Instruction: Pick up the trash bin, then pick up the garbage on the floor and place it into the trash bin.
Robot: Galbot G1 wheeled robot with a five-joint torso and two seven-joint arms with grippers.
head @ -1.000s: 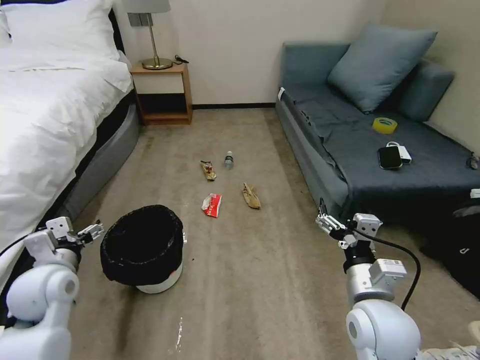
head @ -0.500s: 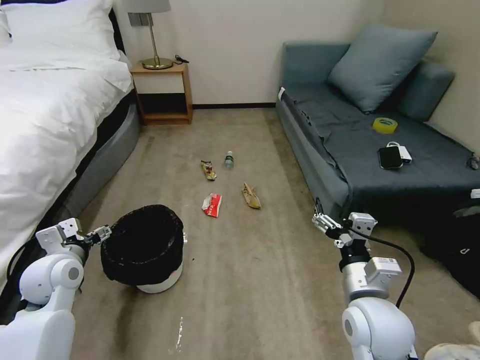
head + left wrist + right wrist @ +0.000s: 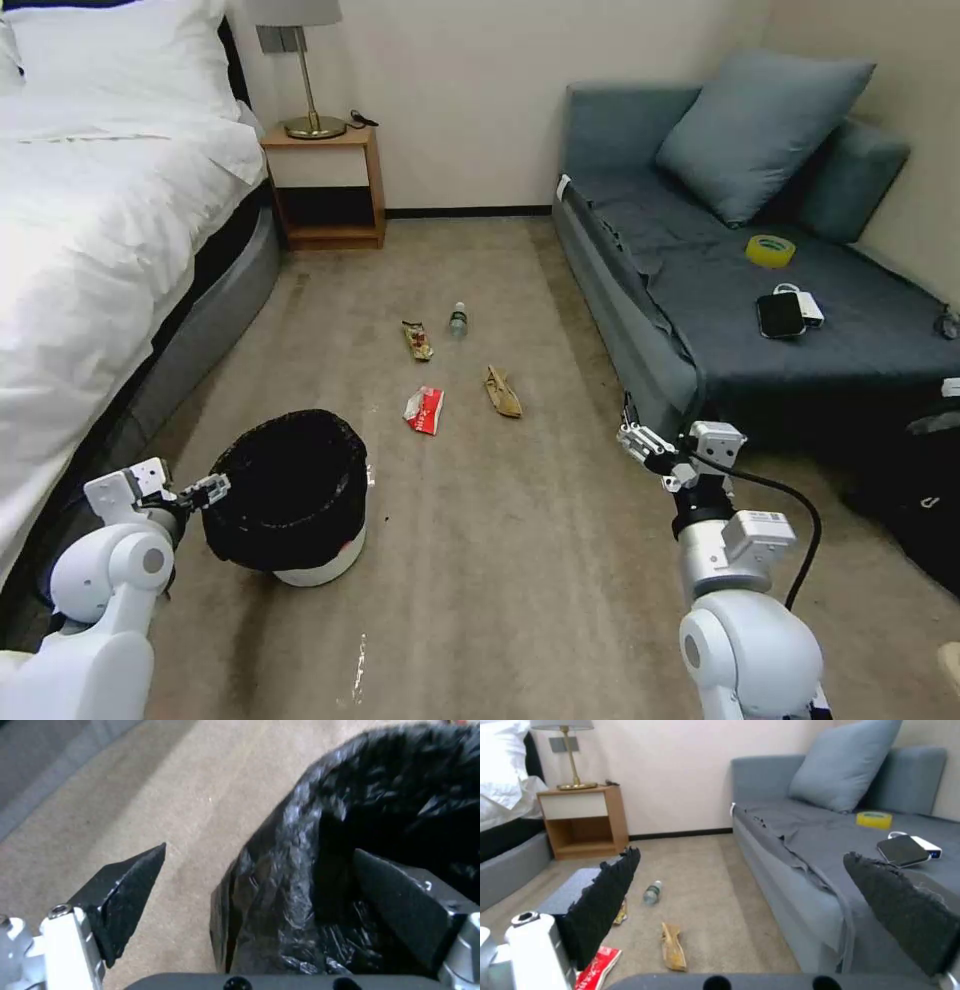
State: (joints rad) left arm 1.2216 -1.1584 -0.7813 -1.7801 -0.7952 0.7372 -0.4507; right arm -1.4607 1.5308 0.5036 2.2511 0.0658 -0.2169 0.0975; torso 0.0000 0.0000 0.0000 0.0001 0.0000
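The trash bin (image 3: 290,490), white with a crinkled black bag, stands on the beige carpet floor (image 3: 500,560) at the front left. My left gripper (image 3: 208,490) is open at its left rim. In the left wrist view the bag-covered rim (image 3: 300,843) lies between the fingers of the left gripper (image 3: 260,849), one finger outside and one inside. The garbage lies farther ahead: a red-and-white packet (image 3: 424,410), a tan wrapper (image 3: 502,391), a dark snack wrapper (image 3: 417,340) and a small clear bottle (image 3: 458,319). My right gripper (image 3: 640,442) hangs open and holds nothing, near the sofa's front corner.
A white bed (image 3: 90,250) runs along the left, and a wooden nightstand (image 3: 325,190) with a lamp stands at the back wall. A grey sofa (image 3: 740,280) on the right holds a yellow tape roll (image 3: 770,249) and a phone (image 3: 780,314). A dark bag (image 3: 920,500) sits at the far right.
My left gripper has dropped and moved right until it straddles the bin's rim. The right arm has drifted slightly left. Bin and litter have not moved.
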